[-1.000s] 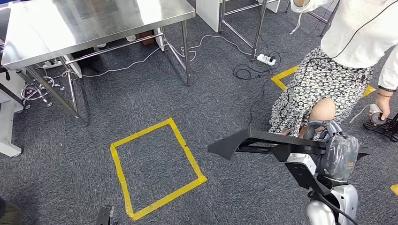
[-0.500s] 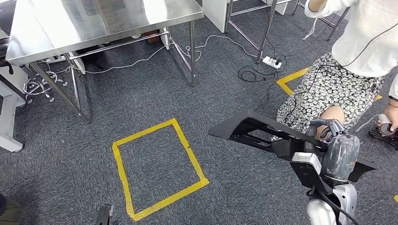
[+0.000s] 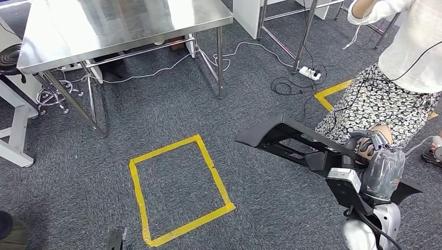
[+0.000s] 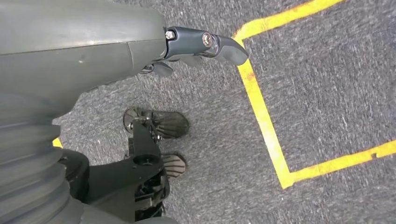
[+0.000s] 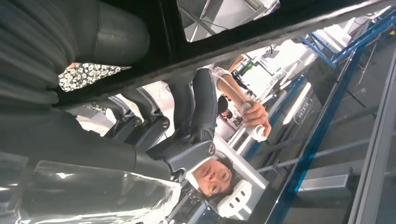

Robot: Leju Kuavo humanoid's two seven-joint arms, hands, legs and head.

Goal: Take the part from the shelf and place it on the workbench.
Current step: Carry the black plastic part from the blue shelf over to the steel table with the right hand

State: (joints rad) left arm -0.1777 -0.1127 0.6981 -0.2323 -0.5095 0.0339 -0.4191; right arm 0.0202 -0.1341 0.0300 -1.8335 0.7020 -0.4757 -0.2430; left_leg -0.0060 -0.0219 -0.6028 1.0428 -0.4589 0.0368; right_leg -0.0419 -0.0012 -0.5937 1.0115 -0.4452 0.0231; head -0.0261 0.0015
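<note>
The steel workbench [image 3: 125, 23] stands at eleven o'clock in the head view with its top bare of the part, and the yellow tape square [image 3: 177, 190] lies on the carpet between it and the robot. The long black part [image 3: 292, 140] is off the shelf at four o'clock, carried above the floor by the right hand [image 3: 367, 143], fingers wrapped around it, a person [image 3: 396, 67] just beyond. The carry and placement remain; the left hand [image 4: 201, 44] hangs empty with fingers curled in
</note>
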